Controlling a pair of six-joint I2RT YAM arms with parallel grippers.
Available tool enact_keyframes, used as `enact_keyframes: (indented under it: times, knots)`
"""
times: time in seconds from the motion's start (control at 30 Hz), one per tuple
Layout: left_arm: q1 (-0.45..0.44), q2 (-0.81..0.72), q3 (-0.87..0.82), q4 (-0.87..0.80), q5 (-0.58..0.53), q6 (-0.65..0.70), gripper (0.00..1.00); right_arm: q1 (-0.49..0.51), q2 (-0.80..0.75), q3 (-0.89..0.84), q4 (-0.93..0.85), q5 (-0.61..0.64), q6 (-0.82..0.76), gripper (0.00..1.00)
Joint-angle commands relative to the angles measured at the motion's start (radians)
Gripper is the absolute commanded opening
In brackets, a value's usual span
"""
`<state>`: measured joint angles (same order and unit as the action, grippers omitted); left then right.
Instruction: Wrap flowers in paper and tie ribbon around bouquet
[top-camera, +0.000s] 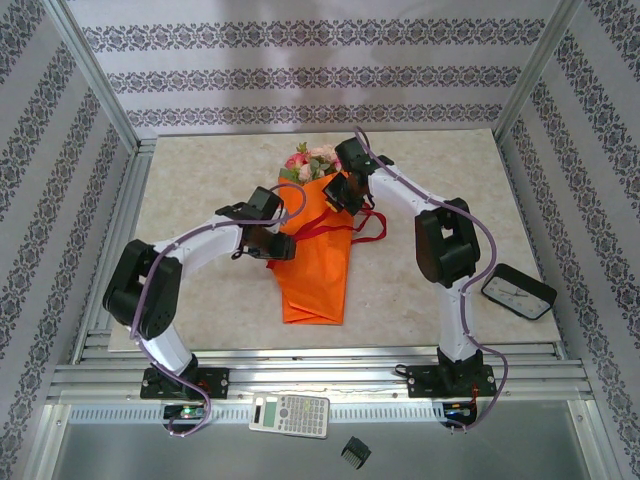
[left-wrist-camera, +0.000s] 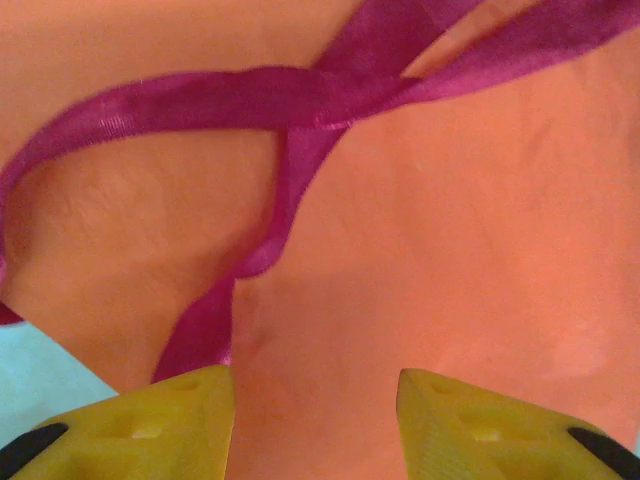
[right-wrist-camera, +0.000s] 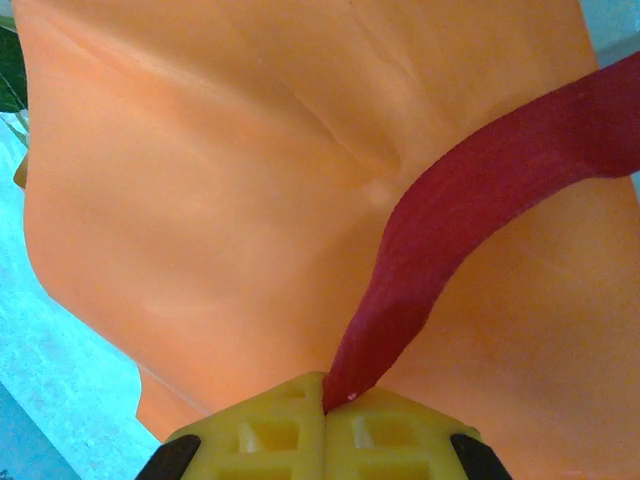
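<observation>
at the near edge, in front of the tabletop (top-camera: 200, 170), lie one calculator (top-camera: 289, 414) and, at 5 o'clock from it, one small black piece (top-camera: 355, 452). two arms rise from their bases there. at 3 o'clock on the tabletop, beside the right arm, sits one black-framed object (top-camera: 518, 292) with a white face.

one bouquet (top-camera: 315, 262) lies in the middle of the tabletop, its narrow end towards 6 o'clock and its wide end towards 12. its orange paper (top-camera: 322, 285) is creased and wraps it as a cone.

the left pincer (top-camera: 272, 245) is at the bouquet's 9 o'clock edge. in the left wrist view it (left-wrist-camera: 316, 400) stands half open with nothing between its two yellow fingers (left-wrist-camera: 160, 420), just above the paper (left-wrist-camera: 450, 260). there one ribbon (left-wrist-camera: 250, 100) crosses itself once, making a loop.

the ribbon (top-camera: 368, 228) is dark red. it runs across the cone's middle and curls off onto the tabletop at 3 o'clock.

the right pincer (top-camera: 340, 195) is at the cone's wide end, about 1 o'clock. in the right wrist view it (right-wrist-camera: 325, 395) is closed, with the ribbon's (right-wrist-camera: 470, 200) end pinched between its two fingers (right-wrist-camera: 260, 430) over the paper (right-wrist-camera: 200, 180).

farthest, at 12 o'clock, the flowers (top-camera: 310, 160) show from the wide end as pink and cream heads with green leaves. they are too small to count.
</observation>
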<state>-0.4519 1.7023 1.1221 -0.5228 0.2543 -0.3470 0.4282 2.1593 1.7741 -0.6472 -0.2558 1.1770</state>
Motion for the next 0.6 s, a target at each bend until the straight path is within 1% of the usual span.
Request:
enact_keyframes:
  times: [0.0,0.07,0.2,0.27,0.33,0.4,0.43,0.47,0.53,0.57]
  knots:
    - [-0.02,0.011,0.035,-0.054,-0.113,0.087,0.51,0.006,-0.012,-0.001,-0.017,-0.012,-0.012,0.0]
    - [-0.027,0.019,0.038,-0.045,-0.11,0.103,0.52,0.006,-0.013,-0.002,-0.017,-0.014,-0.011,0.0]
    - [-0.031,0.075,0.057,-0.031,-0.069,0.115,0.52,0.006,-0.015,-0.006,-0.01,-0.02,-0.003,0.0]
    - [-0.034,0.112,0.078,-0.019,-0.043,0.112,0.5,0.006,-0.016,-0.014,-0.004,-0.026,0.004,0.0]
    - [-0.038,0.142,0.103,-0.023,-0.041,0.1,0.46,0.008,-0.022,-0.024,0.001,-0.026,0.01,0.0]
    - [-0.038,0.167,0.121,-0.032,-0.047,0.087,0.34,0.01,-0.031,-0.035,0.004,-0.024,0.015,0.0]
    - [-0.037,0.172,0.125,-0.035,-0.048,0.083,0.23,0.012,-0.037,-0.042,0.006,-0.024,0.019,0.0]
    - [-0.037,0.164,0.122,-0.032,-0.046,0.077,0.14,0.014,-0.046,-0.052,0.01,-0.023,0.024,0.0]
    - [-0.037,0.121,0.095,-0.015,-0.056,0.061,0.0,0.019,-0.065,-0.073,0.015,-0.02,0.036,0.0]
    - [-0.037,0.085,0.076,-0.004,-0.071,0.047,0.0,0.022,-0.077,-0.087,0.016,-0.015,0.049,0.0]
